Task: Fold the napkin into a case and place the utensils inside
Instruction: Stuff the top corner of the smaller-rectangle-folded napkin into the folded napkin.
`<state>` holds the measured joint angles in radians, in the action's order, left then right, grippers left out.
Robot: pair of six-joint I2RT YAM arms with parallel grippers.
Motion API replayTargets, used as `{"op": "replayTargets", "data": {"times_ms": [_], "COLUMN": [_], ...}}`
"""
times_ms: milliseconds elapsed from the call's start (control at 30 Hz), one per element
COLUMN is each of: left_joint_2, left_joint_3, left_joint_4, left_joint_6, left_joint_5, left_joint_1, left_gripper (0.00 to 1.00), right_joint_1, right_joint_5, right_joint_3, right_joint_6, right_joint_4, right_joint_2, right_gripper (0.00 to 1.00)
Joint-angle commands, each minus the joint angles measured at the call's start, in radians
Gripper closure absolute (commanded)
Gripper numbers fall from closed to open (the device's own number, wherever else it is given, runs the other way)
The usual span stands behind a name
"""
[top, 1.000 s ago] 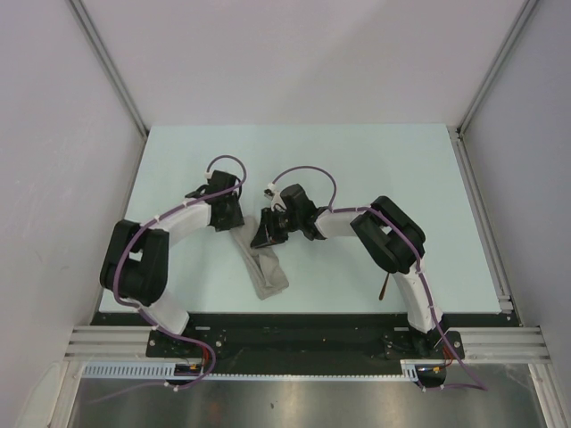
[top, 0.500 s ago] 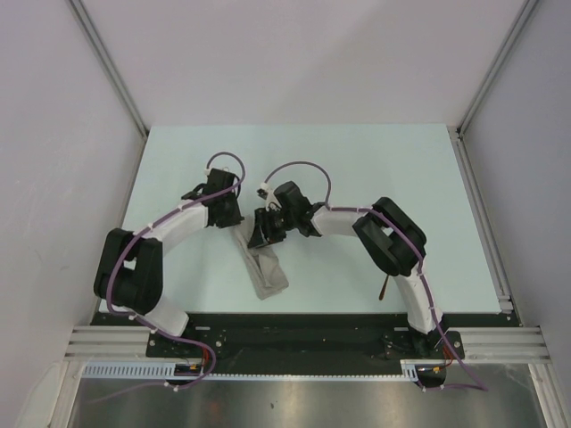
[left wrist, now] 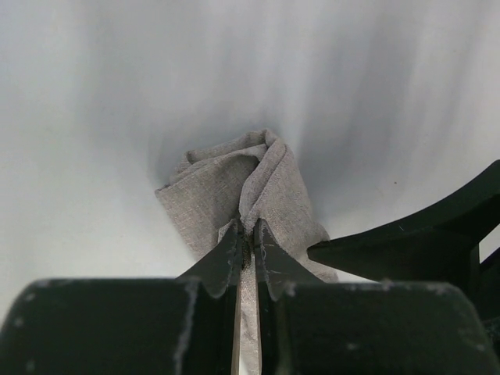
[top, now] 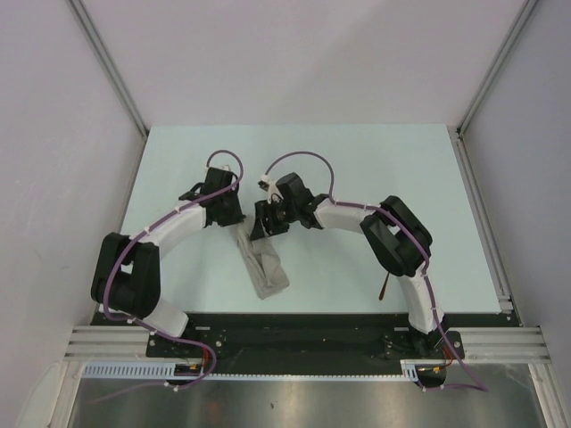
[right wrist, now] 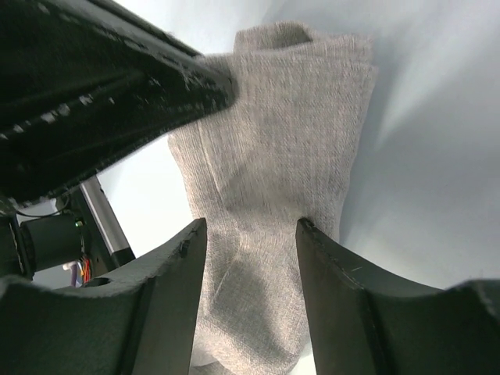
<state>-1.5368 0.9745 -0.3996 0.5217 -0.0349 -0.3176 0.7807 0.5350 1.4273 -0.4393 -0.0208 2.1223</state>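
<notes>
The napkin (top: 266, 270) lies as a narrow grey-beige folded strip, running from the two grippers toward the near edge. My left gripper (top: 237, 222) is shut on the strip's far end; the left wrist view shows the fingertips pinching a fold of cloth (left wrist: 226, 183). My right gripper (top: 260, 229) is open right beside it, its fingers (right wrist: 176, 258) straddling the cloth (right wrist: 289, 133), which hangs between them. A sliver of the copper fork (top: 384, 287) shows by the right arm's base. The black utensil is not in view.
The left gripper's black body (right wrist: 101, 86) fills the top left of the right wrist view. A right finger (left wrist: 414, 242) juts into the left wrist view. The black base rail (top: 294, 325) runs along the table's near edge.
Both grippers have shifted slightly toward the far side of the table, staying together at the napkin's far end. The strip's near end has not moved.
</notes>
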Motion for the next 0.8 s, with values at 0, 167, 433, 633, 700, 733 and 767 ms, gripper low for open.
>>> {"op": "replayTargets", "data": {"times_ms": [0,167,433,633,700,733,767], "left_joint_2": [0.02,0.012,0.01,0.014,0.017,0.02,0.021], "left_joint_3": [0.013,0.023,0.036,0.03,0.027,0.026,0.023], "left_joint_4": [0.033,0.028,-0.002,-0.013,-0.013,-0.012,-0.004], "left_joint_6": [0.047,0.095,0.141,0.19,0.202,0.213,0.219], "left_joint_5": [0.072,0.104,0.106,0.107,0.112,0.116,0.121], "left_joint_1": [0.0,0.0,0.0,0.003,0.006,0.008,0.012], "left_gripper": [1.0,1.0,1.0,1.0,1.0,1.0,1.0], "right_joint_1": [-0.004,-0.008,-0.014,-0.008,-0.005,0.0,0.003], "right_joint_5": [-0.009,-0.024,-0.02,-0.012,-0.013,-0.018,-0.024], "right_joint_3": [0.053,0.044,0.073,0.071,0.064,0.058,0.056], "right_joint_6": [0.03,0.034,0.014,-0.018,-0.025,-0.027,-0.03], "right_joint_4": [0.051,0.07,0.108,0.146,0.154,0.16,0.16], "right_joint_2": [-0.05,-0.079,-0.045,-0.019,-0.018,-0.016,-0.016], "right_gripper": [0.46,0.47,0.48,0.53,0.55,0.55,0.55]}}
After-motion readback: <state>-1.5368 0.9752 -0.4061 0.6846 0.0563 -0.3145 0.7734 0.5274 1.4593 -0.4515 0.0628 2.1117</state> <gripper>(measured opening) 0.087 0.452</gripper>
